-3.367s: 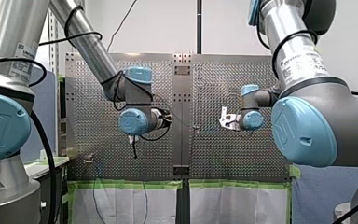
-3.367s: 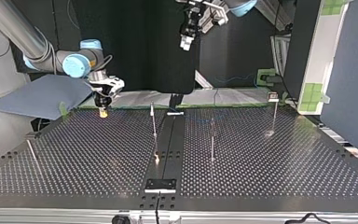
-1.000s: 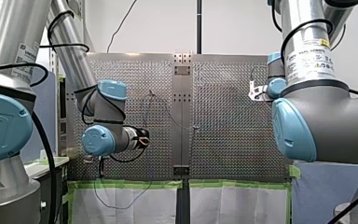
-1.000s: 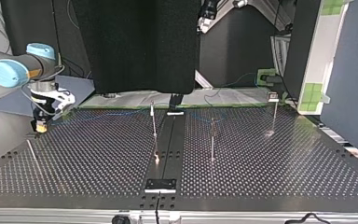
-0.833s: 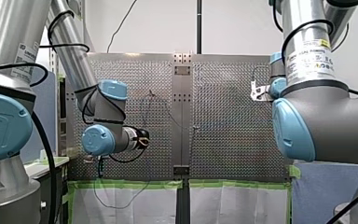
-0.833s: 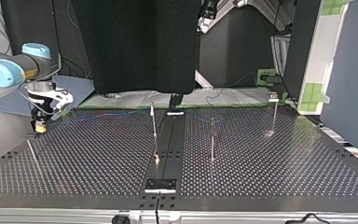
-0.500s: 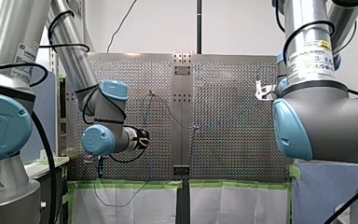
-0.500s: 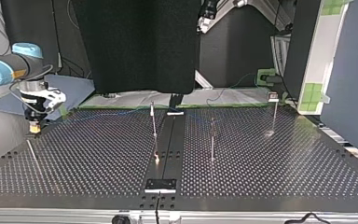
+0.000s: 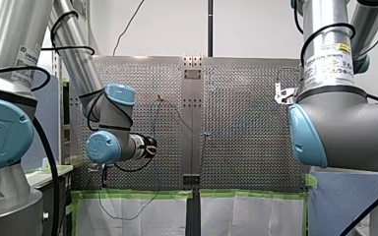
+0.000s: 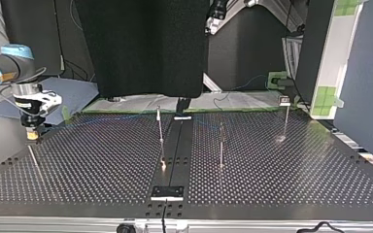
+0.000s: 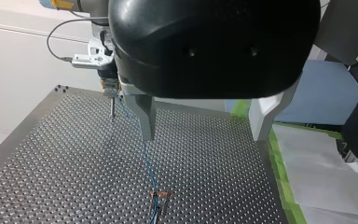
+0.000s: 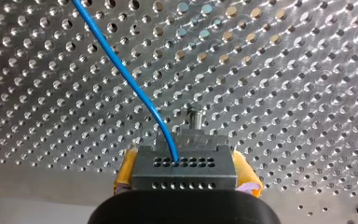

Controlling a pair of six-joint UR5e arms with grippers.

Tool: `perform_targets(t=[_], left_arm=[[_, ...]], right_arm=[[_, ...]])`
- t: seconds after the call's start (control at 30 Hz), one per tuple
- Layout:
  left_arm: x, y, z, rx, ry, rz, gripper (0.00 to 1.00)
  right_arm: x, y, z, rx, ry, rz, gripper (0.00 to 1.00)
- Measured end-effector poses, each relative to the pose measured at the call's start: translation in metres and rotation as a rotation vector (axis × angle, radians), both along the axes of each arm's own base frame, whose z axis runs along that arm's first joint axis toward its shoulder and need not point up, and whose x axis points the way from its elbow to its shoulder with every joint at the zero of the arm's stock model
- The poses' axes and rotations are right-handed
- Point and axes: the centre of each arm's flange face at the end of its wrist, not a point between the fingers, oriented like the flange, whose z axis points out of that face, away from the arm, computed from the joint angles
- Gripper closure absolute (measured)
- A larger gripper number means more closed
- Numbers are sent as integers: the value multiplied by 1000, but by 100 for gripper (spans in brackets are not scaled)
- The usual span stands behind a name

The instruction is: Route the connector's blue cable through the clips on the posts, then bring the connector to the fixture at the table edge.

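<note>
Here right fingers [image 12: 125, 172] pinch connector [image 12: 186, 169], mostly hidden behind it; left fingers [image 11: 144, 116] spread apart.

— Left arm?
— My left gripper [image 11: 203, 136] hangs open, fingers [image 11: 145, 119] wide, wrist bent low.
— Right arm?
— My right gripper [image 10: 31, 132] points forward, yellow pads [image 12: 127, 170] clamped on the connector [image 12: 186, 169].
</note>
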Motion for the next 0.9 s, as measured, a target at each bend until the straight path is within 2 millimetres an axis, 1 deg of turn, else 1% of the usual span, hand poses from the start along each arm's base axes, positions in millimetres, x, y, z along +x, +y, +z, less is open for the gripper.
perform_targets(t=[0.7, 0.77, 0.9], left_arm=[[1, -2, 1, 6, 7, 0, 1], [1, -1, 1, 7, 7, 0, 1], [1, -1, 0, 8, 8, 1, 1]], right_arm=[[-17, -7, 1, -12, -31, 128, 100], [-17, -7, -1, -9, -33, 140, 100], [-19, -11, -11, 16, -29, 158, 100]])
